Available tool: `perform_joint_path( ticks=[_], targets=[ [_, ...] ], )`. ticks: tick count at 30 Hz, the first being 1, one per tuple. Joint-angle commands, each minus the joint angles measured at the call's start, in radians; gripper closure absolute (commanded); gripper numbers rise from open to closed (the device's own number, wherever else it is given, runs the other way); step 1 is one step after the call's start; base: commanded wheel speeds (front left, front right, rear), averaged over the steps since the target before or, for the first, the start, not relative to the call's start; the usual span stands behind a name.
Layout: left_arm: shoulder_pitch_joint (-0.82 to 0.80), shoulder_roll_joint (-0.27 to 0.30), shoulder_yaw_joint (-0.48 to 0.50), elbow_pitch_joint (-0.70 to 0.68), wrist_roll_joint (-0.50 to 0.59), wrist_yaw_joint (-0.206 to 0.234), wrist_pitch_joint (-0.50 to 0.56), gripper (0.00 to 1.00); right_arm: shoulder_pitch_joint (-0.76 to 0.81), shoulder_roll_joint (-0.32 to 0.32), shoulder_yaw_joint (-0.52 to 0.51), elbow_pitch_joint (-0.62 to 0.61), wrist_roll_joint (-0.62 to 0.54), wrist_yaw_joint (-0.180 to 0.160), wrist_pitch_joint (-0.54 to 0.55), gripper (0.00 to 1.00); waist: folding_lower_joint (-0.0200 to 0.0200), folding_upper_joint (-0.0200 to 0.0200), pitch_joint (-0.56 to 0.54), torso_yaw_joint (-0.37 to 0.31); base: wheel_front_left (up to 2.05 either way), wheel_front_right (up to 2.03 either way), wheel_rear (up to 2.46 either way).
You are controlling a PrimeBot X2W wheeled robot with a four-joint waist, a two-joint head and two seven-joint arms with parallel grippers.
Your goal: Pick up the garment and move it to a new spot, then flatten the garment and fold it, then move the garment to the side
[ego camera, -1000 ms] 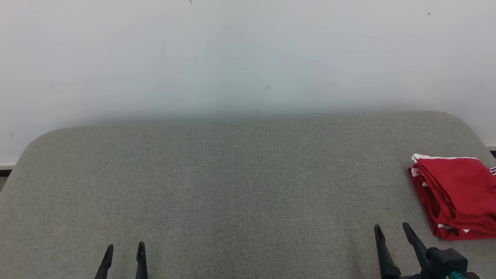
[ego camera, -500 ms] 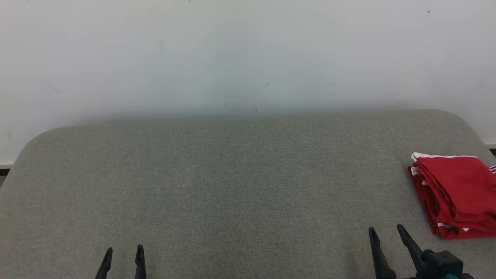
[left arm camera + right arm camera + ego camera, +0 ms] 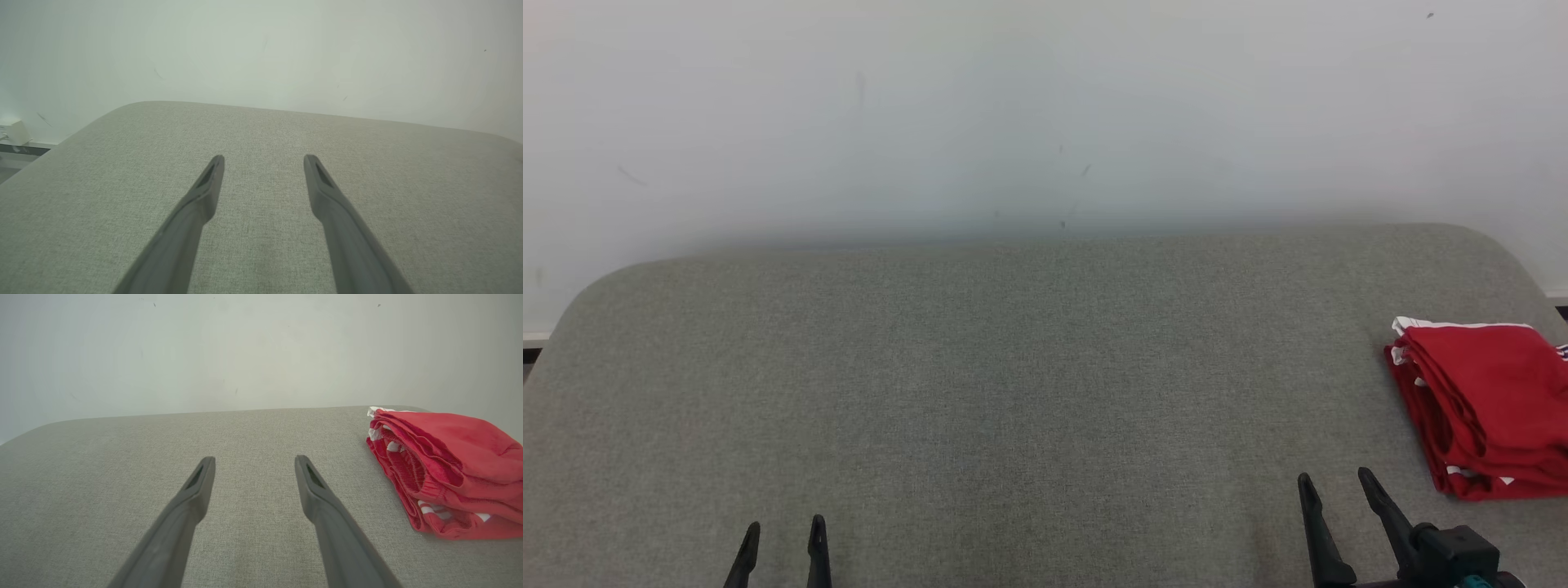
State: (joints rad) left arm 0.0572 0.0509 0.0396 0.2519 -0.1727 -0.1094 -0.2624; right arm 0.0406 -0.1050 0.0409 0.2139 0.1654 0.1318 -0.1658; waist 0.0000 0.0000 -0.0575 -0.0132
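Grey padded table (image 3: pixel 980 367), folded red white-trimmed garment (image 3: pixel 1486 404)

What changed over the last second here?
The camera tilted a touch, lifting the whole scene. The right gripper drifted slightly left, away from the folded red garment. Nothing was grabbed or released: it and the left gripper stayed open and empty, and the garment stayed at the right end of the table.

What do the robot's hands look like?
The left gripper and right gripper each have two long, dark grey fingers tapering to narrow tips, with a slot-shaped recess near each tip. The right one's base is black with a teal part.
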Motion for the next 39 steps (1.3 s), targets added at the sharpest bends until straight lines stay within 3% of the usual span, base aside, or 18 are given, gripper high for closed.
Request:
perform_joint_path(
  ticks=[1,16,17,20,39],
  targets=[
    [-0.009,-0.001,0.000,0.000,-0.001,0.002,-0.003,0.00,0.004,0.000,-0.001,-0.001,0.000,-0.003,0.002,0.00,0.0000,0.0000,0.001,0.000,0.00,0.00,0.00],
    [-0.016,-0.001,-0.003,-0.005,-0.029,0.004,-0.003,0.00,0.002,0.001,0.002,-0.003,0.005,-0.003,0.005,0.00,0.0000,0.0000,0.007,0.001,0.00,0.00,0.00],
    [-0.001,-0.001,-0.003,0.001,-0.021,0.004,0.000,1.00,0.001,0.000,0.002,0.002,0.001,0.000,0.007,1.00,0.0000,0.0000,0.007,0.001,0.00,0.00,0.00],
    [0.004,-0.004,0.000,0.027,-0.030,0.003,0.009,1.00,0.007,0.002,0.002,0.026,0.010,0.000,0.011,1.00,0.0000,0.0000,0.007,0.001,0.00,0.00,0.00],
    [-0.038,-0.003,0.018,0.018,-0.361,-0.003,0.095,1.00,-0.032,0.014,-0.036,0.025,0.347,0.000,0.075,1.00,0.0000,0.0000,0.015,0.003,0.00,0.00,0.00]
  ],
)
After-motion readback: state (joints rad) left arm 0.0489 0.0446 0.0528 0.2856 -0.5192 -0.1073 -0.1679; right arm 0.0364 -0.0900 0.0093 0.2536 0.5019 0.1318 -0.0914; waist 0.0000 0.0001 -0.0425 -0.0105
